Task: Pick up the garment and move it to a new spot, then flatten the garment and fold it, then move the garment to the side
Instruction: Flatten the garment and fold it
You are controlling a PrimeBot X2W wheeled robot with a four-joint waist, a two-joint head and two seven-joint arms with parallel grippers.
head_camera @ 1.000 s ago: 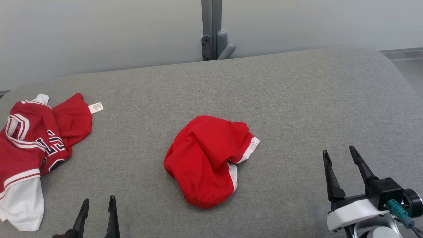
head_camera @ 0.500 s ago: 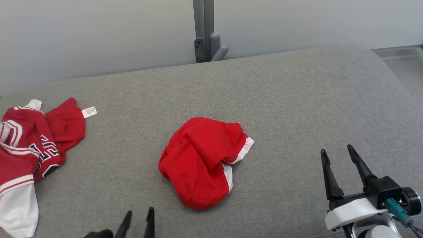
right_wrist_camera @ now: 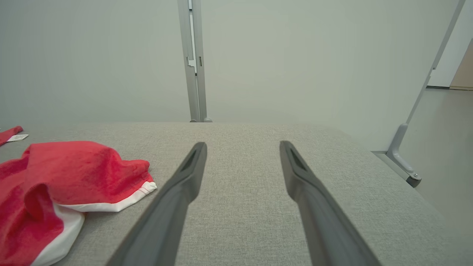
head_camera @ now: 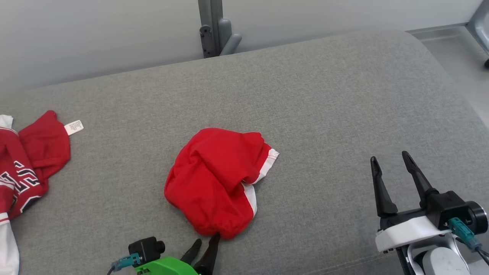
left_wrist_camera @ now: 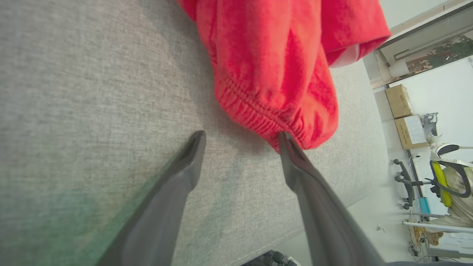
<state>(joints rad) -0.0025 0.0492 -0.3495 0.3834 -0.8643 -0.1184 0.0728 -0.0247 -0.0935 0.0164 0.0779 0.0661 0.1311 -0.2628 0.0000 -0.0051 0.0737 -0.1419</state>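
Red and white jersey (head_camera: 23, 168) lies crumpled at the far left edge of the grey padded surface (head_camera: 344, 95). Next, near the front edge, I see my left end effector (head_camera: 208, 238) released, jaws spread, with one tip right at the gathered hem of the red garment (head_camera: 216, 179), which sits bunched in the middle of the surface. Well off to the right, my right end effector (head_camera: 389, 156) hovers released, gripping nothing.
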